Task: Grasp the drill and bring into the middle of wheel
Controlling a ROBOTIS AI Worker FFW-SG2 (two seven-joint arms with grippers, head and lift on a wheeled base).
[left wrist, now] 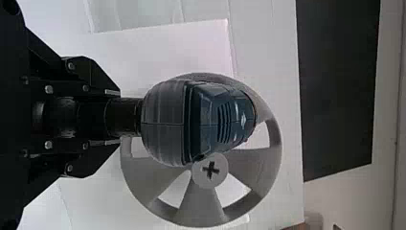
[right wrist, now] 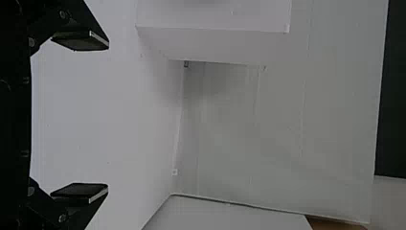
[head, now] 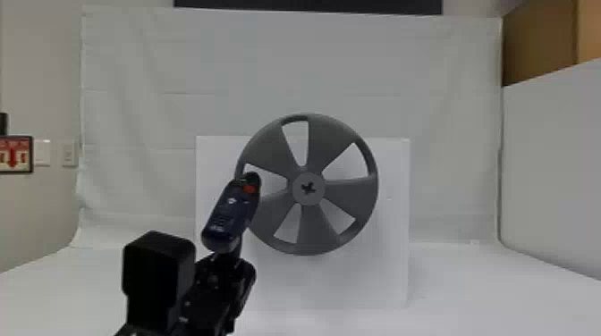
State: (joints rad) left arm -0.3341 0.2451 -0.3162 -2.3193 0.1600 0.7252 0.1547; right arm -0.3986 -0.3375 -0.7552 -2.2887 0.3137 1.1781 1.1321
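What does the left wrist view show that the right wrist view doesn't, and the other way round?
Left wrist view: the drill, its handle between the fingers of the left end effector, with the wheel behind it.

Right wrist view: the right end effector, fingers wide apart.

Shared: the black panel and the white backdrop.

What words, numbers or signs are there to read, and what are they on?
Drill: pale print on its dark blue body, too small and blurred to read.
Sign at the head view's left edge: a red arrow points down; the print is too blurred.
Wheel: no words seen, just a dark cross shape in its middle.
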